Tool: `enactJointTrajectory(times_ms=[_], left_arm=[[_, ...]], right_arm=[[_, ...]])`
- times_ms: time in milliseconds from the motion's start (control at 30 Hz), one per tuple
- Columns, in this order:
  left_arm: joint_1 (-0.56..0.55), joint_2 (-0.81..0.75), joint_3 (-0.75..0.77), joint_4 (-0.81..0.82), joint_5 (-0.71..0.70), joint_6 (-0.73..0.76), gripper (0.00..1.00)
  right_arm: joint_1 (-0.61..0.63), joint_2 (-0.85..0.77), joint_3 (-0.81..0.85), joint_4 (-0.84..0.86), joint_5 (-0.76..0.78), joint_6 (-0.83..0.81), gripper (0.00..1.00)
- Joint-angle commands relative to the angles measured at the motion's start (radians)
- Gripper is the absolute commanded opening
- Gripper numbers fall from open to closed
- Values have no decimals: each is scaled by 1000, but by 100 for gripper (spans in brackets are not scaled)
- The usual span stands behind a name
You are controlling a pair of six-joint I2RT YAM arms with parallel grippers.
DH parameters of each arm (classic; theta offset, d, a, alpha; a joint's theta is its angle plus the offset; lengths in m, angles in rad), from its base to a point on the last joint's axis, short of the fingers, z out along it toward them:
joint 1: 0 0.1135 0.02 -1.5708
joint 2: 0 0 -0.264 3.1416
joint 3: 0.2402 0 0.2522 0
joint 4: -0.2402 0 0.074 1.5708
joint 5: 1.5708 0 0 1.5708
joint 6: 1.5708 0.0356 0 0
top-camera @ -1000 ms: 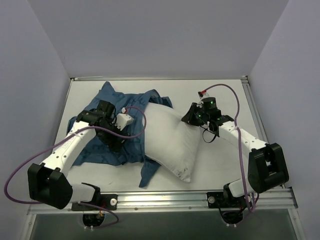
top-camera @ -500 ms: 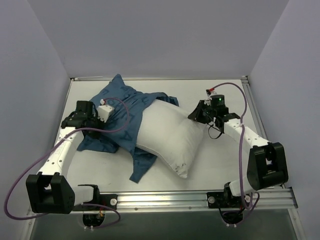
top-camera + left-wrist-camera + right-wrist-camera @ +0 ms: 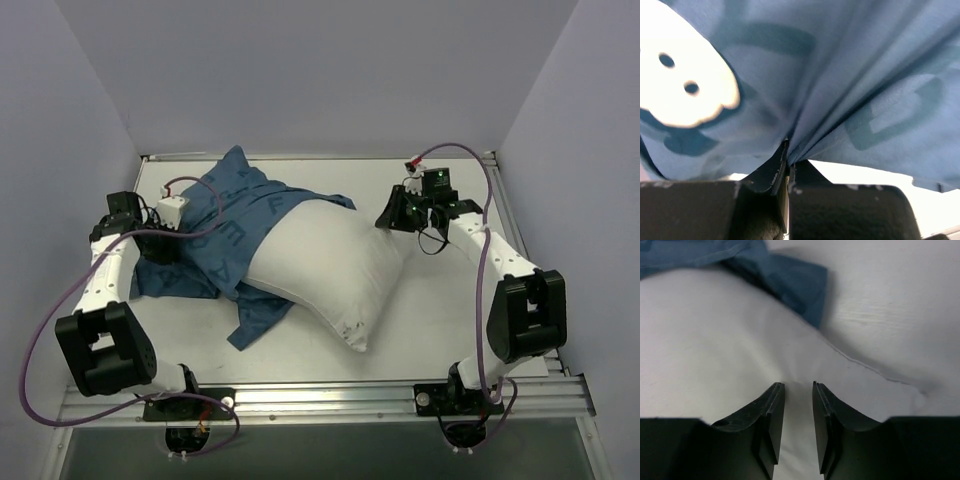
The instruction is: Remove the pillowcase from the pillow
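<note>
Top external view: one pillowcase [image 3: 225, 240], blue with darker blue letters, lies bunched on the left half of the tabletop [image 3: 440, 310], reaching toward the far left corner. Its right part drapes over the left end of the pillow [image 3: 330, 270]. One blue flap trails toward the near edge, and another blue bit shows at the pillow's far side.

You have one pillow, white and plump, lying diagonally across the middle, mostly bare.

Left wrist view: your left gripper [image 3: 788, 162] is clamped tight on a gathered fold of the pillowcase, and the fabric fans out from the tips. A white cartoon face shows on the cloth.

Right wrist view: your right gripper [image 3: 798, 386] has its jaws at a narrow gap, with white pillow fabric behind the tips. It sits at the pillow's far right corner.

Two arms, one at each end of the bedding. Two purple cables: left cable [image 3: 40, 330] loops wide past the left edge; right cable [image 3: 480, 260] arcs over the right arm. Metal rail [image 3: 330, 395] runs along the near edge. Pale walls on three sides.
</note>
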State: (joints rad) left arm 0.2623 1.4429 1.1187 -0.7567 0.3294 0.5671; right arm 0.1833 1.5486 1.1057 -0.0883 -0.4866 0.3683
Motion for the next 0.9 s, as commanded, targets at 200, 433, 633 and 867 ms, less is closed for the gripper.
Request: enactJointTrajectory(times_ms=[200, 433, 633, 867], left_arm=[[-193, -199, 12, -3, -12, -98, 2], [-198, -225, 12, -23, 5, -138, 2], [-201, -233, 0, -24, 5, -145, 2], [-202, -239, -3, -15, 7, -161, 2]], right_arm=[[142, 28, 526, -384, 450, -262, 60], [546, 41, 539, -398, 588, -97, 58], [723, 169, 372, -341, 592, 60, 25], [684, 338, 272, -401, 680, 48, 0]])
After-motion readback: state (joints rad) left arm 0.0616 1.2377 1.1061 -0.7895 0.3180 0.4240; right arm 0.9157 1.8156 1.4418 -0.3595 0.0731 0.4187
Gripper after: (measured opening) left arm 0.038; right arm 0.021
